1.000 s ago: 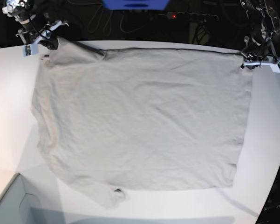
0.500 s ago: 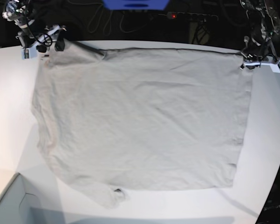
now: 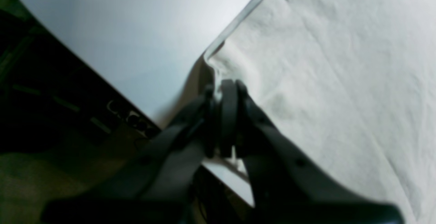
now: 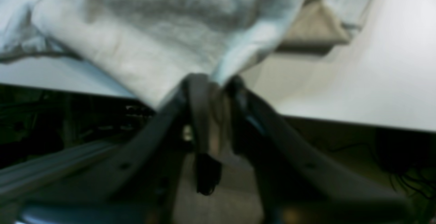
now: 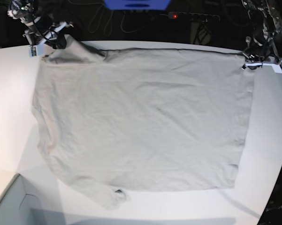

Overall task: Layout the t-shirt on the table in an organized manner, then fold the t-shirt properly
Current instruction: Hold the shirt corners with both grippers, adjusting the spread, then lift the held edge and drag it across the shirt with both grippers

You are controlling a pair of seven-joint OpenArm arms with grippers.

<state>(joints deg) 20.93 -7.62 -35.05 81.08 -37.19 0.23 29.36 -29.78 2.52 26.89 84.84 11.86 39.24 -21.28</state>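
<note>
**One far corner pinched, jaws closing on the other, cloth near the bench edge**

Left end effector (image 3: 223,91): jaws closed to a thin pinch on the t-shirt (image 5: 141,117) at its far corner; cloth puckers just ahead of the tips; right end effector (image 4: 213,84): jaws still closing on a bunched fold of the other far corner, that corner lifted off the bench (image 5: 9,93) and hanging in a drape.

T-shirt otherwise lies spread flat across the bench middle; a sleeve (image 5: 110,197) at the near edge is curled on itself.

Risks, as I judge them: thin pinches could slip under a pull, dropping a corner; uneven tension between the two sides would skew the far hem; both grips sit by the far bench edge, so cloth could slide over it; curled sleeve may get folded in crooked.
</note>
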